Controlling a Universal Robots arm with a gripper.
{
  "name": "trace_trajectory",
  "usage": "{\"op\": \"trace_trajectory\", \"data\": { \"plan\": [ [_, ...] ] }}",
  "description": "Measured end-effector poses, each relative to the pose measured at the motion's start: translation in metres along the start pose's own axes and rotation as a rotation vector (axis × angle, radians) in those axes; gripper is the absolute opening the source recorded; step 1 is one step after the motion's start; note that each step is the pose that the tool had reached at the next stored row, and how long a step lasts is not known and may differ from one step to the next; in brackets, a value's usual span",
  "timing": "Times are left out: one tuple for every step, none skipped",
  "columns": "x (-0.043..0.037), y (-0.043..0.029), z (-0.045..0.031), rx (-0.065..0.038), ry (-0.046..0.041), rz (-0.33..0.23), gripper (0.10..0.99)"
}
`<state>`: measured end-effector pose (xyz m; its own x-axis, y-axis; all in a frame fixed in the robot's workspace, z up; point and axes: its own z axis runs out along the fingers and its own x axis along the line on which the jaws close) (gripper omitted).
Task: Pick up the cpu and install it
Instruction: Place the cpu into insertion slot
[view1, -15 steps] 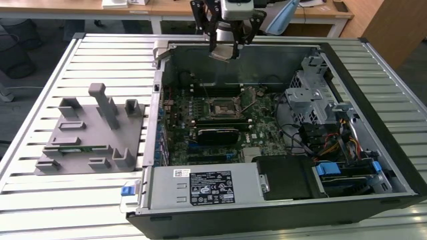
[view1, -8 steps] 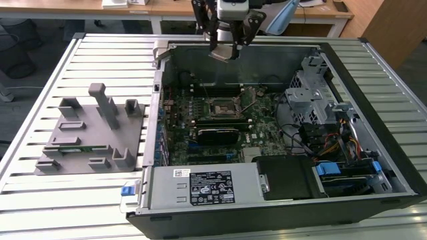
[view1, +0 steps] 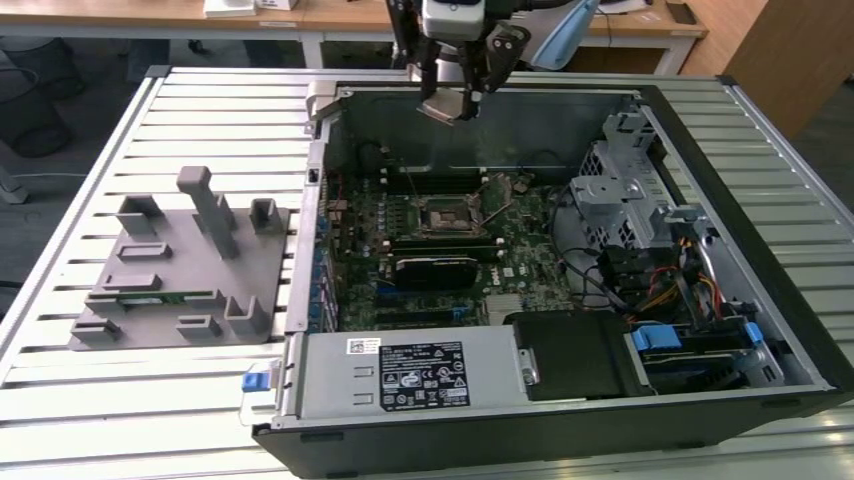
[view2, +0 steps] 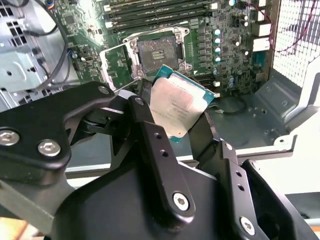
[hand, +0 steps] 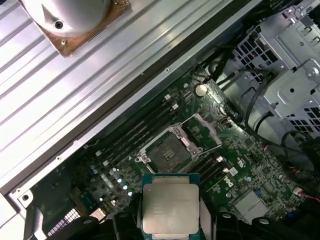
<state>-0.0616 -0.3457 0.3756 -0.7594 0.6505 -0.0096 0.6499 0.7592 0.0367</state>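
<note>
The gripper (view2: 172, 131) is closed on the cpu (view2: 180, 102), one black finger (view2: 145, 117) against each of two opposite edges. The silvery top is uncovered in both wrist views. The chip hangs in the air and touches nothing else.

In the exterior view the gripper (view1: 454, 98) and the cpu (view1: 447, 108) are above the far wall of the open computer case (view1: 561, 400). They are clear of the board and the chip looks tilted rather than level.

The socket (hand: 167, 152) lies below the chip and further in toward the middle of the motherboard (view1: 400, 290), well apart from it. Its load plate (hand: 202, 132) is swung open beside it and the seat is bare. The cpu (hand: 170, 207) is slightly oblong, so it has a long axis to match. Its edges look turned at an angle to the socket's edges in the first wrist view, though the slant of the camera may account for some of that.

Beyond the socket, memory slots (hand: 135, 132) run along the side nearer the case's far wall.

The case rests on a slatted metal table (view1: 80, 180). A grey parts holder (view1: 180, 265) sits on the table by the case's side, at the exterior view's left.
</note>
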Motion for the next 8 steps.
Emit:
{"op": "trace_trajectory", "data": {
  "plan": [
    [0.0001,0.0001,0.0000,0.000,-0.0005,0.013,0.541],
    [0.0001,0.0002,0.0001,0.000,-0.0010,0.025,0.541],
    [0.0002,0.0002,0.0001,0.000,-0.0014,0.037,0.541],
    [0.0003,0.0003,0.0002,0.001,-0.0019,0.050,0.541],
    [0.0004,0.0004,0.0003,0.001,-0.0024,0.062,0.541],
    [0.0004,0.0005,0.0003,0.001,-0.0028,0.075,0.541],
    [0.0005,0.0006,0.0004,0.001,-0.0033,0.087,0.541],
    [0.0006,0.0007,0.0004,0.001,-0.0038,0.100,0.541]
  ]
}}
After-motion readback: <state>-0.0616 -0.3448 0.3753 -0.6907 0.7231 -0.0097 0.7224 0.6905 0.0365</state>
